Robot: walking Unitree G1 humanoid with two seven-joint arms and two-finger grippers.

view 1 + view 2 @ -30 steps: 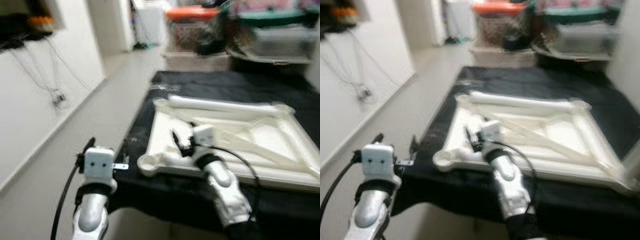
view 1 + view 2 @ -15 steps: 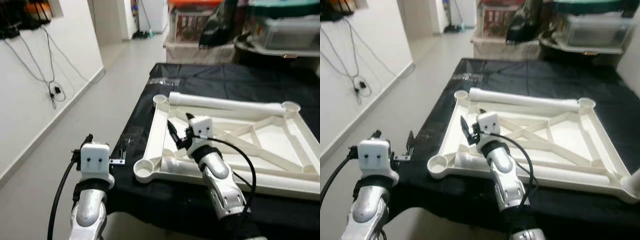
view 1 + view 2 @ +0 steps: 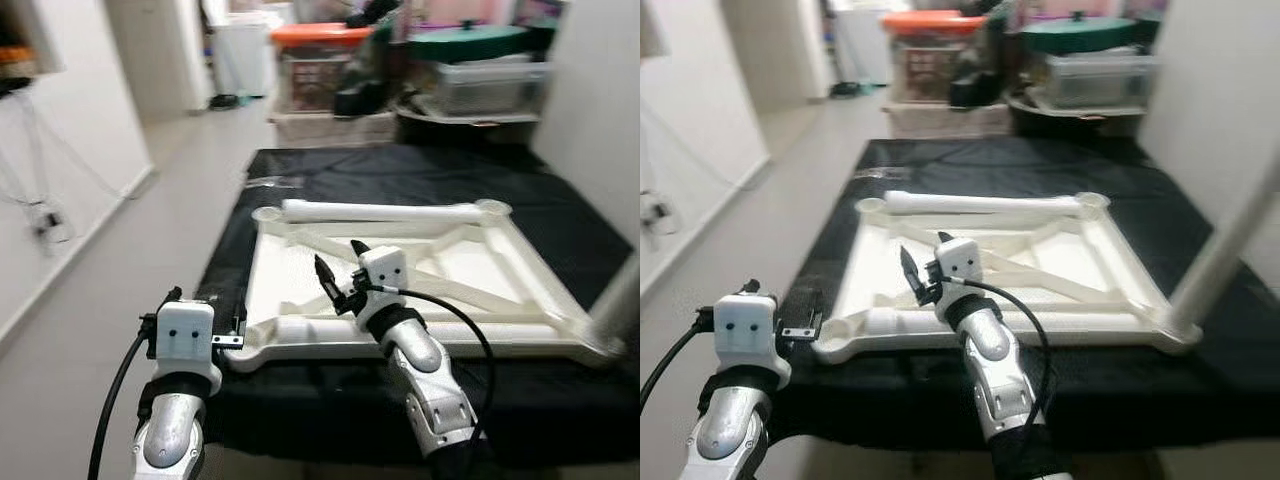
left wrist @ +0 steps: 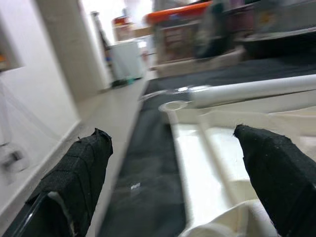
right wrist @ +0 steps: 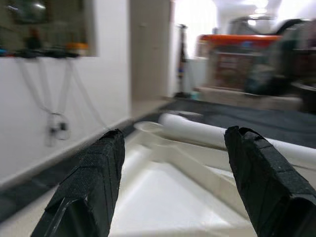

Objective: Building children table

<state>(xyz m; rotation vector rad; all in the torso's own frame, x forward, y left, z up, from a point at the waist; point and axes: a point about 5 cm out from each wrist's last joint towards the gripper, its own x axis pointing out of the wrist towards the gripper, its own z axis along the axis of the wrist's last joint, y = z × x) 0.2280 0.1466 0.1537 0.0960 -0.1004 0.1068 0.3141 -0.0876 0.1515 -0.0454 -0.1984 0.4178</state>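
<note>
White plastic tabletop (image 3: 430, 270) lies upside down on black cloth (image 3: 400, 170), leg (image 3: 380, 211) along 12 o'clock edge. Right gripper (image 3: 338, 275) above 9 o'clock side, fingers wide, empty. Left gripper (image 3: 205, 305) beside 7 o'clock corner, fingers wide, empty. Tabletop likely light, stiff, slippery; best held by rim.

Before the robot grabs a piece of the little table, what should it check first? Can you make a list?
1. Tabletop lying flat, upside down, on the black cloth: ok.
2. Loose leg lying along the far edge, within view: ok.
3. Right hand open, holding nothing, above the tabletop: ok.
4. Left hand open, holding nothing, by the near left corner: ok.
5. One leg already standing in the near right corner: ok; fully seated: cannot tell.
6. Corner holes free of bits: cannot tell, too blurred.
</note>
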